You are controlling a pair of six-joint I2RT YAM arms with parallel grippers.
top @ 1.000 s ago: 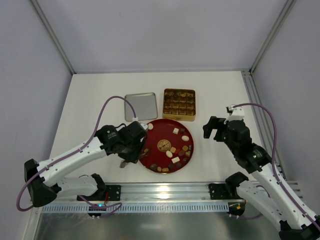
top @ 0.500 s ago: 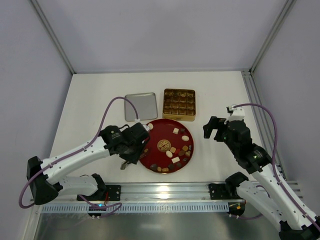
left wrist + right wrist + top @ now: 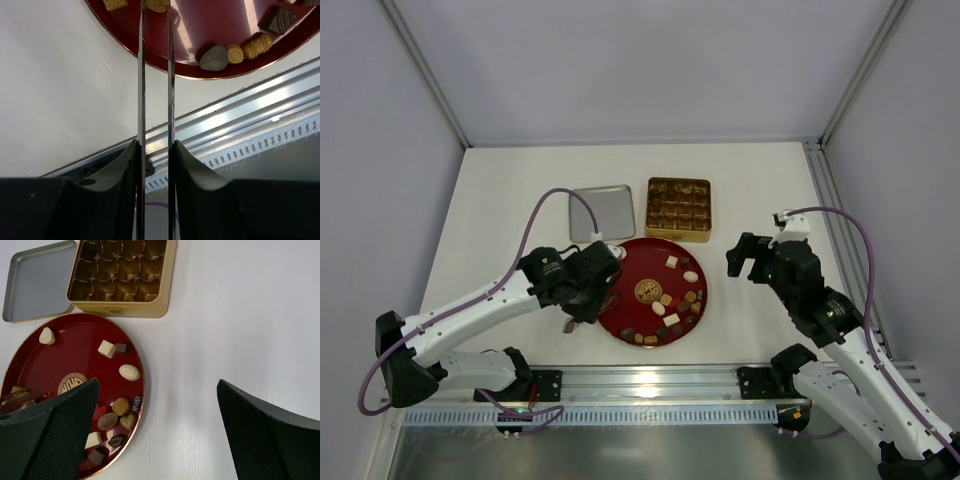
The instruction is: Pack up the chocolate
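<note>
left gripper [image 3: 156, 6]: we are hovering over the rim of the red plate [image 3: 210, 25], fingers narrowly apart, a caramel piece at the tips, grip unclear | right gripper [image 3: 748, 262]: we are holding it wide open, empty, beside the plate | chocolate [image 3: 129, 372]: lying scattered on the plate

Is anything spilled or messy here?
No, nothing stands out. The chocolates all sit on the plate, none on the table. The tin looks empty, its lid flat beside it.
</note>
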